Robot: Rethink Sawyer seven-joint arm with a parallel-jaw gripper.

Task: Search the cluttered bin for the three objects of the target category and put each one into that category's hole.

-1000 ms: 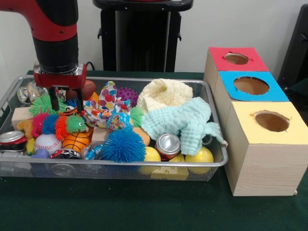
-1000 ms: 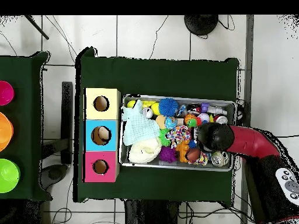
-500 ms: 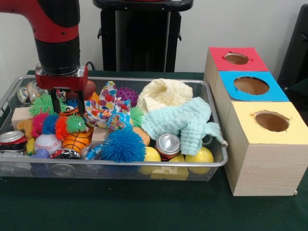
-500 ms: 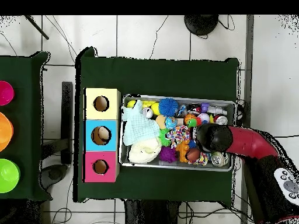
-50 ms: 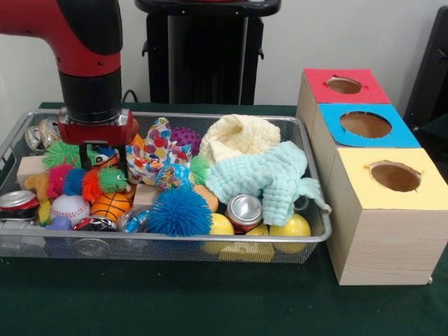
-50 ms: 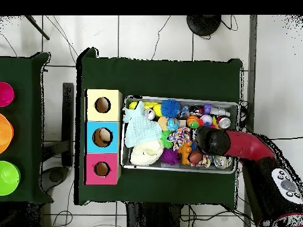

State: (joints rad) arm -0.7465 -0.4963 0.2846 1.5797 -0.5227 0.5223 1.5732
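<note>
**Asker:** While the red and black arm hangs over the bin, what are its jaws doing?

**Describer:** I cannot tell. The gripper sits low over the bin's left part in the front view, and its tips are lost among the toys, so whether they are apart, together or holding something is hidden. The overhead view shows only the arm's wrist covering that spot.

**Asker:** What lies right around it?

**Describer:** A spiky caterpillar toy in pink, blue, orange and green lies just in front of it, a green spiky ball just beside it, and a miniature basketball nearer the camera. All rest in the wire mesh bin.

**Asker:** Which category is the target?

**Describer:** That is not shown. If it is the spiky rubber toys, I judge them light, soft and springy. A hold across the middle of the body should work best, since the tendrils would slip.

**Asker:** And the holes?

**Describer:** Three boxes stand beside the bin: red box, blue box, yellow box.
</note>
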